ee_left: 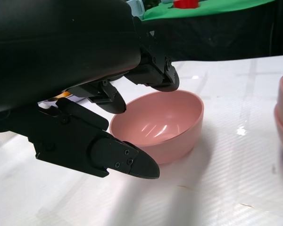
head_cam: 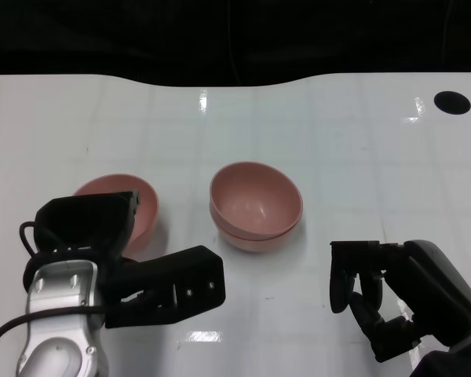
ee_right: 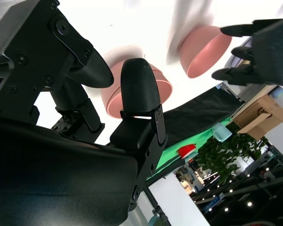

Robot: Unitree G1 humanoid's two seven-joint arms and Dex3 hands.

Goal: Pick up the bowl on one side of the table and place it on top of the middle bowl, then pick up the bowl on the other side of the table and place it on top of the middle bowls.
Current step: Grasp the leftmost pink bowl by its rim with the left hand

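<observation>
Left robot hand [head_cam: 153, 287], fingers apart & empty, hovers beside single pink bowl [head_cam: 129, 206] on white surface [head_cam: 361, 157]; right robot hand [head_cam: 377, 298] shut, empty; stacked bowls [head_cam: 255, 204] at center.

Silver, rounded left forearm [head_cam: 59, 326] with a black cable looping alongside, and matte-black, screw-studded left hand [head_cam: 153, 283] and right hand [head_cam: 388, 302].

Glossy white table [head_cam: 337, 157]. Pink stacked bowls [head_cam: 255, 206] at centre frame, a matching pink bowl [head_cam: 116, 203] at left. Black hands: left hand [head_cam: 153, 283] lower left, right hand [head_cam: 381, 302] lower right. Silver forearm [head_cam: 59, 330] at bottom left.
</observation>
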